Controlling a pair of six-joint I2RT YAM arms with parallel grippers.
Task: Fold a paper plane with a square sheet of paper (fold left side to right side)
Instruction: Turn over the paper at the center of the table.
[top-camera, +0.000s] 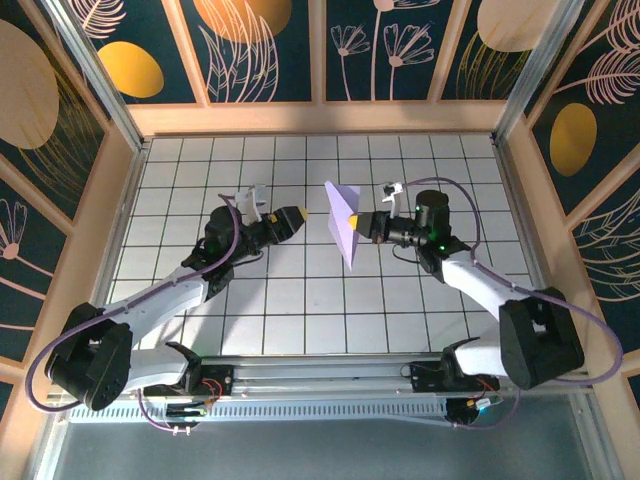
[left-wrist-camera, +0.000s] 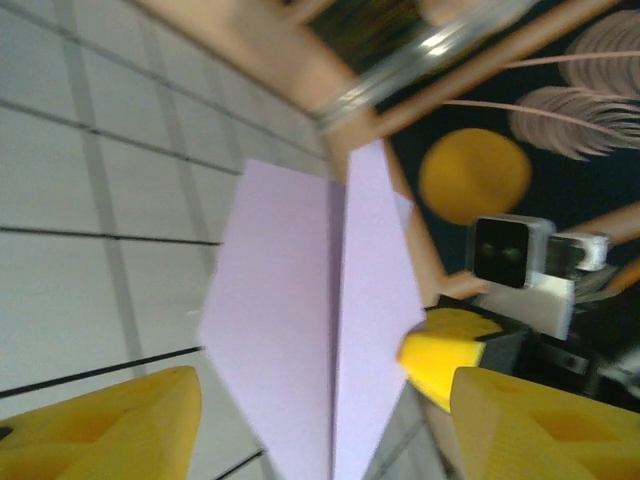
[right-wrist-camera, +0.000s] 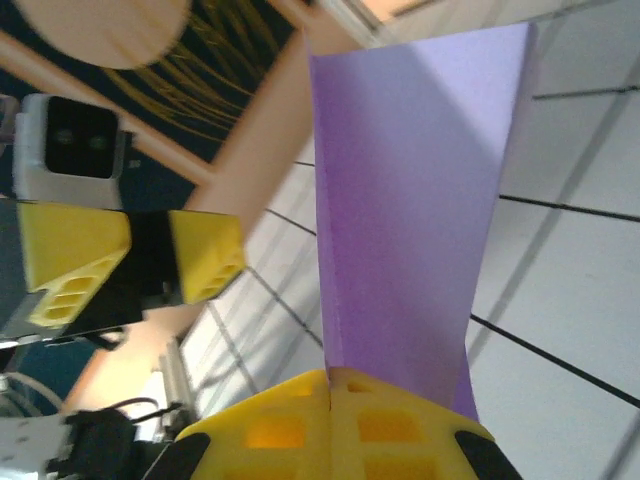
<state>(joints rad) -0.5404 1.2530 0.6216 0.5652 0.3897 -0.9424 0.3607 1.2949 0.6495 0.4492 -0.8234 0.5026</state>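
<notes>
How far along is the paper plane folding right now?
Done: the sheet already shows folds, a pointed outline and a middle crease. In hand: the right gripper pinches it, raised on edge; the left gripper stands open, apart. Left, likely: further narrowing folds.

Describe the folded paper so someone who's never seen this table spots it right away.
Start at the white tiled table and look near its middle. The folded paper is held up there by the right gripper; it is the only pale purple sheet.
</notes>
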